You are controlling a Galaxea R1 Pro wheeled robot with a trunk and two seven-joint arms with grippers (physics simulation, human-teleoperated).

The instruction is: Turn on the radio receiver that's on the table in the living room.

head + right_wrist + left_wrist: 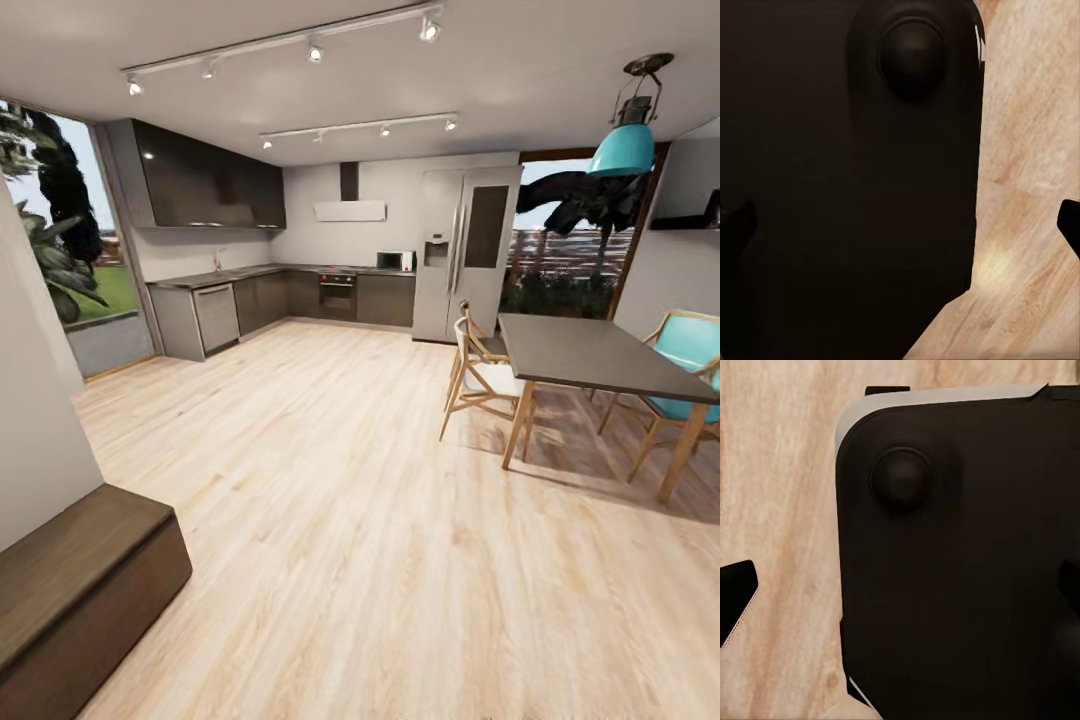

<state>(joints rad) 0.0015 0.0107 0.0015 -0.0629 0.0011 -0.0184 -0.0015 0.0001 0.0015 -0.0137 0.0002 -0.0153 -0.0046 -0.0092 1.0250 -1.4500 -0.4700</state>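
Nearest to us in the head view, low at the left, sits a dark brown wooden bench (80, 580) against a pale wall, standing on the light wood floor (350, 520). Past it, a tall window (60, 240) shows greenery. Further back the kitchen runs along the far wall: dark upper cabinets (210, 185), a grey counter (215, 278) with a dishwasher (216, 316) under it, an oven (337, 294), a white range hood (350, 211), and a small microwave (395, 261) on the counter. What the cabinets hold we cannot tell; their doors are closed. To the right stands a silver fridge (465, 250), then a dark dining table (590, 352) with wooden legs, a white-seated chair (485, 380) at its near side and a turquoise chair (690, 375) beyond it. A turquoise pendant lamp (623, 148) hangs above.

The radio receiver and its low table are nowhere before us here.

In the left wrist view, a dark fingertip (736, 598) is over the floor beside the robot's black base (960, 562). In the right wrist view, dark fingertips (1069, 222) appear at both edges, set wide apart, with nothing between them. How far the left gripper is open we cannot tell.
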